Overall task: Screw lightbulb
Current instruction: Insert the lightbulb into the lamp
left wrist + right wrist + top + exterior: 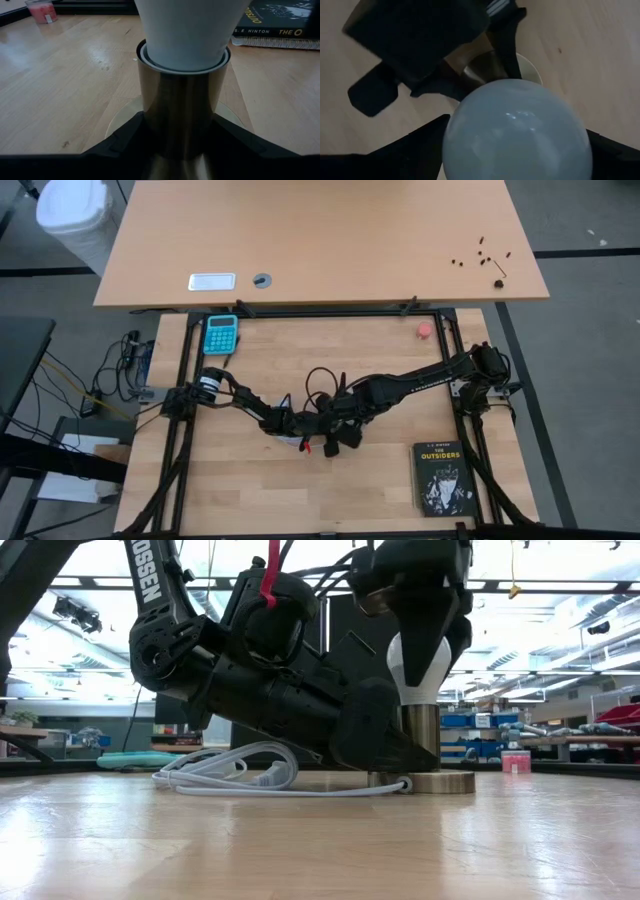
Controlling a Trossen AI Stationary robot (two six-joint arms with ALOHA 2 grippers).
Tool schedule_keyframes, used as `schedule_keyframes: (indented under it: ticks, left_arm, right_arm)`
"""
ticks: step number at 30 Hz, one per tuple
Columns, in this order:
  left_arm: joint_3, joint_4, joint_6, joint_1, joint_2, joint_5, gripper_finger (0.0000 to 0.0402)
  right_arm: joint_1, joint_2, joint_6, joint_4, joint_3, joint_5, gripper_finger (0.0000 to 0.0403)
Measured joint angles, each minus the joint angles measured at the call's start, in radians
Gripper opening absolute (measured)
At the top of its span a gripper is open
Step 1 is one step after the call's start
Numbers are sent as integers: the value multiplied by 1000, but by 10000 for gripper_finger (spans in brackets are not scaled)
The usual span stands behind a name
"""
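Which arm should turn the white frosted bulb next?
Right. The right gripper already holds the white frosted bulb from above, while the left gripper braces the brass socket post.

Wooden table [250, 500] bears book [441, 477], calculator [221, 334], socket [425, 778].

Tabletop and close wrist cameras share the lightbulb [419, 665].
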Motion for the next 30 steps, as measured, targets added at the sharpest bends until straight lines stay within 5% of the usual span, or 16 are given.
schedule_keyframes:
  ticks: [30]
  left_arm:
    - [0, 0, 1, 0, -1, 3, 200]
  right_arm:
    - [0, 0, -828, -1, 0, 0, 330]
